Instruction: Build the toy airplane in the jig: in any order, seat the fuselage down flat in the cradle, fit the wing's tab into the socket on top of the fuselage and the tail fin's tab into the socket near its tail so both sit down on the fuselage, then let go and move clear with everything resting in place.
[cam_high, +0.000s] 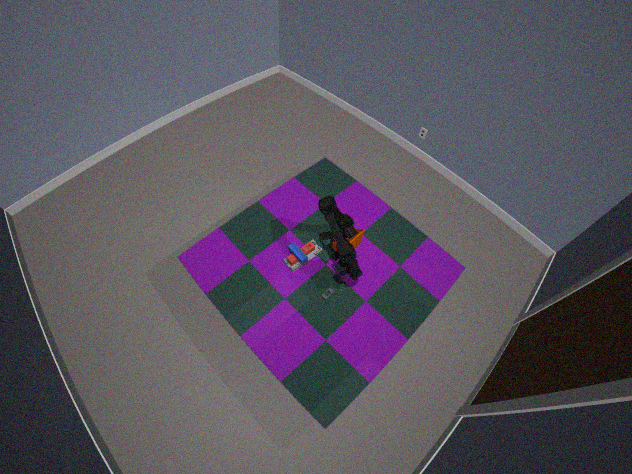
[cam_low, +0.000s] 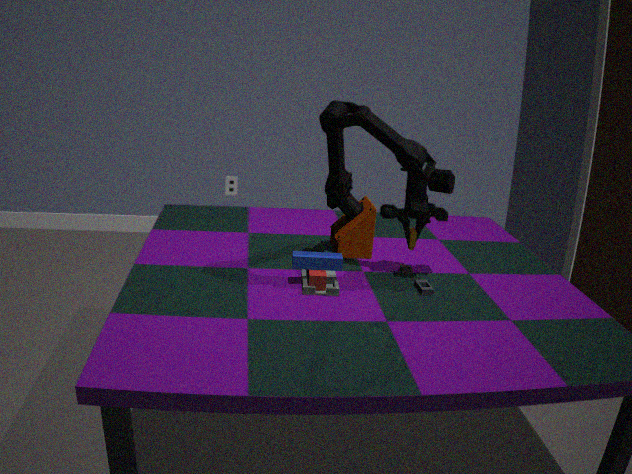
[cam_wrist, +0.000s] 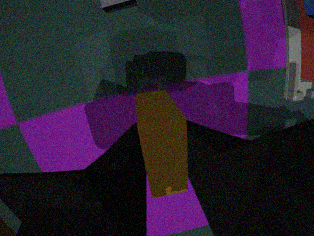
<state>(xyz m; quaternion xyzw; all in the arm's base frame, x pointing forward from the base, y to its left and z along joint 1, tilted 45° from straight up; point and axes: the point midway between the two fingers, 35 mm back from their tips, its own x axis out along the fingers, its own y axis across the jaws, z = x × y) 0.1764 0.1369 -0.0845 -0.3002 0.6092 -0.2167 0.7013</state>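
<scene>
The red fuselage lies in the pale cradle. The blue wing lies across the top of the fuselage. My gripper is shut on the yellow tail fin and holds it upright above the table, to the right of the cradle in the exterior view. The arm hides the fin in the top view. Whether the wing's tab is fully down in its socket is too small to tell.
A small grey hollow block lies on the table near the gripper; its edge shows at the top of the wrist view. The orange arm base stands behind the cradle. The table is chequered purple and dark green.
</scene>
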